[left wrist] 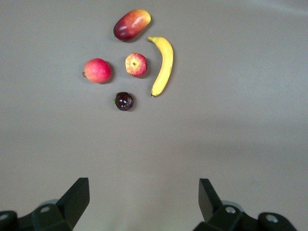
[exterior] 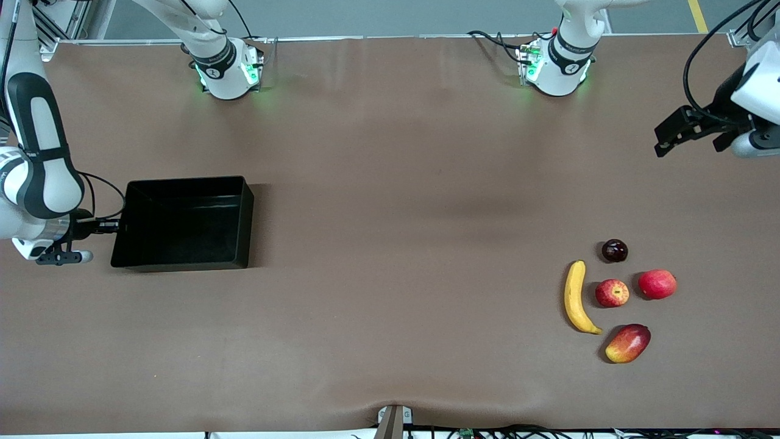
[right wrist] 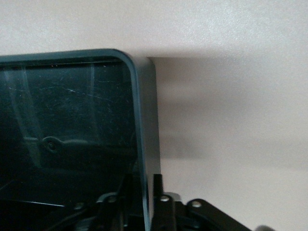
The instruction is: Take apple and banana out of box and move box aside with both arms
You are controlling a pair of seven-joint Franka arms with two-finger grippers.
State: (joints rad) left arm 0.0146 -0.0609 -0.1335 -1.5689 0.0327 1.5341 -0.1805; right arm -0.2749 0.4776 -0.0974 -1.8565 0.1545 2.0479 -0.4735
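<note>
The black box (exterior: 183, 181) sits toward the right arm's end of the table. My right gripper (exterior: 116, 227) straddles the box's end wall (right wrist: 137, 96): one finger is inside and one outside, and a thin gap shows beside the wall. In the right wrist view the right gripper (right wrist: 143, 187) looks slightly open. The banana (exterior: 574, 299) and the small streaked apple (exterior: 612, 293) lie side by side toward the left arm's end. My left gripper (exterior: 691, 143) hangs open and empty above the table there. Its wrist view shows the banana (left wrist: 163, 65), the apple (left wrist: 136, 64) and the left gripper (left wrist: 144, 192).
Beside the apple lie a larger plain red fruit (exterior: 657, 284), a red-yellow mango (exterior: 628, 343) nearer the front camera, and a small dark plum (exterior: 614, 250) farther from it. Brown table surface stretches between the box and the fruits.
</note>
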